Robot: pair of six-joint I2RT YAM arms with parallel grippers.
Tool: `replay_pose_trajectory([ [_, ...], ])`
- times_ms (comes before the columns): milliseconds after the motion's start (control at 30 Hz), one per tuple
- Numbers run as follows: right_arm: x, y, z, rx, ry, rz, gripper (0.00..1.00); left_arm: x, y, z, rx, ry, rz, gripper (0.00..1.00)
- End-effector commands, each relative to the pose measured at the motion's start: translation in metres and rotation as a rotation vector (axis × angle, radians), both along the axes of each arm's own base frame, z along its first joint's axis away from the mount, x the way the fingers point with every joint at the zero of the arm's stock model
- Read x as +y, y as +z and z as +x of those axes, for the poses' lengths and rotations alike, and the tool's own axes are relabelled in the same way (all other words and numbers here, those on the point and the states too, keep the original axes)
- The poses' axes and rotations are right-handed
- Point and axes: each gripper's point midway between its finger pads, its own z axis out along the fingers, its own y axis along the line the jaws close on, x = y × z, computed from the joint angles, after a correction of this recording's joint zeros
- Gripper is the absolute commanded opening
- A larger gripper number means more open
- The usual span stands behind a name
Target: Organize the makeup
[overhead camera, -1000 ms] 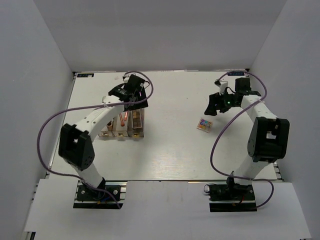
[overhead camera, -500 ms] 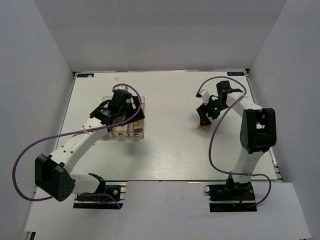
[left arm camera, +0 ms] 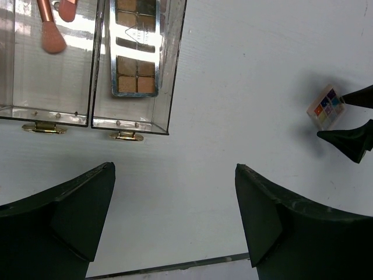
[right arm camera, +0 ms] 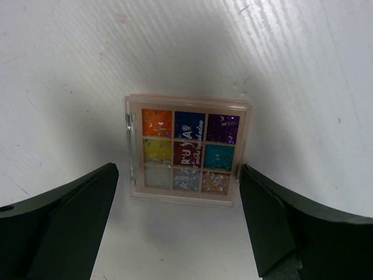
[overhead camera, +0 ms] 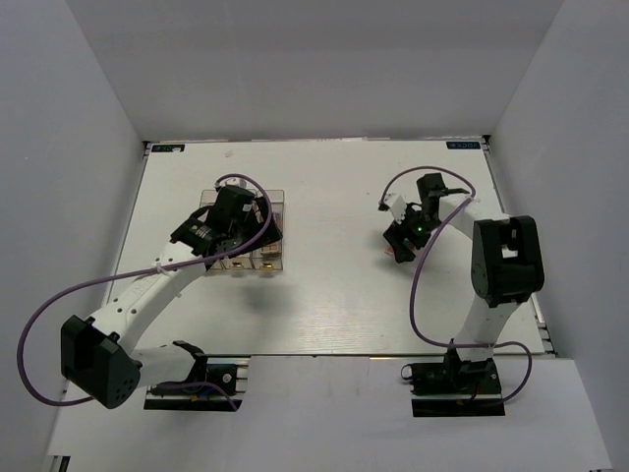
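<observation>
The multicolour eyeshadow palette (right arm camera: pixel 186 149) lies flat on the white table; it also shows in the left wrist view (left arm camera: pixel 326 108). My right gripper (right arm camera: pixel 178 175) is open and low over it, one finger on each side of its near end, the right finger close to its edge. The clear organizer (overhead camera: pixel 270 258) holds thin orange-pink sticks (left arm camera: pixel 52 26) in one compartment and a mauve-brown palette (left arm camera: pixel 137 52) in the compartment beside it. My left gripper (left arm camera: pixel 175 192) is open and empty above the organizer. The beige bottles are hidden.
White walls close in the table on the left, back and right. The right arm's purple cable (overhead camera: pixel 423 285) loops over the table's right side. The left arm (overhead camera: pixel 147 290) reaches diagonally across the left side.
My right gripper has moved down onto the multicolour palette. My left arm has drawn back from the far end of the organizer towards its near end.
</observation>
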Motion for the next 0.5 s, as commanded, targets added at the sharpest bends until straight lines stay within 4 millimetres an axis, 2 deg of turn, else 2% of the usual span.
replay_pose_trajectory([
  [0,-0.006,-0.009,-0.008,-0.040,-0.002,-0.078,0.89,0.000,0.006,-0.004,-0.013,0.003,-0.024,0.93],
  [67,-0.006,-0.013,-0.010,-0.046,-0.008,-0.094,0.89,0.000,0.007,-0.003,-0.015,0.003,-0.023,0.93],
  [133,-0.005,-0.015,-0.012,-0.040,-0.017,-0.096,0.84,-0.001,0.008,-0.002,-0.016,0.004,-0.025,0.93],
  [233,-0.002,-0.017,-0.013,-0.038,-0.020,-0.103,0.65,0.000,0.012,-0.003,-0.027,0.009,-0.032,0.93],
  [267,0.001,-0.017,-0.011,-0.048,-0.018,-0.103,0.51,0.000,0.013,-0.002,-0.031,0.013,-0.035,0.93],
  [333,0.005,-0.015,-0.008,-0.055,-0.022,-0.097,0.38,0.000,0.016,-0.003,-0.037,0.012,-0.044,0.93],
  [367,0.009,-0.012,-0.007,-0.057,-0.016,-0.086,0.26,-0.002,0.021,-0.003,-0.055,0.006,-0.058,0.93],
  [400,0.013,-0.009,-0.008,-0.048,-0.008,-0.078,0.21,-0.006,0.027,-0.005,-0.068,-0.019,-0.085,0.93],
  [433,0.025,-0.003,-0.011,-0.039,0.020,-0.042,0.17,-0.010,0.032,-0.005,-0.095,-0.055,-0.095,0.93],
  [467,0.035,0.010,-0.001,-0.059,0.032,-0.013,0.11,-0.014,0.045,-0.005,-0.155,-0.079,-0.135,0.93],
])
